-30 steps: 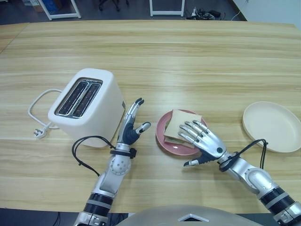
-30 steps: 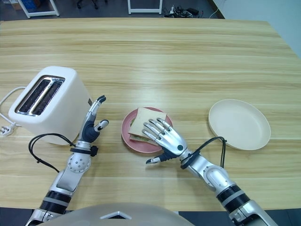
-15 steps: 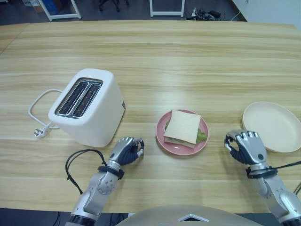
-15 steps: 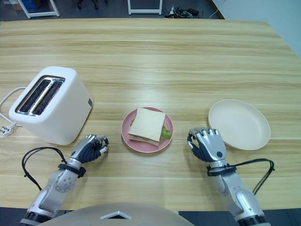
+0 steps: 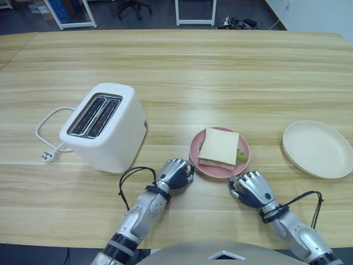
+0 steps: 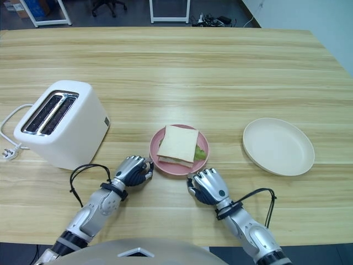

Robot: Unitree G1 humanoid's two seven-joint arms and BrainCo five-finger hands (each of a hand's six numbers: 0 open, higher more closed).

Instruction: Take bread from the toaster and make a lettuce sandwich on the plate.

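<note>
A white toaster [image 5: 105, 126] with two dark slots stands on the left of the wooden table. On a pink plate [image 5: 209, 167] in the middle lies a sandwich [image 5: 219, 148] of white bread, with green lettuce [image 5: 240, 157] poking out at its right side. My left hand [image 5: 175, 172] rests on the table just left of the plate, fingers curled into a fist, holding nothing. My right hand [image 5: 252, 190] sits below and right of the plate, likewise curled and holding nothing.
A cream plate [image 5: 317, 148] lies at the right. The toaster's white cord and plug [image 5: 47, 155] trail off to its left. Black cables loop from both wrists onto the table. Chair and table legs stand beyond the far edge.
Both hands, open a second ago with the right one over the sandwich, have curled into fists and moved in beside the pink plate. The camera has shifted a little.
</note>
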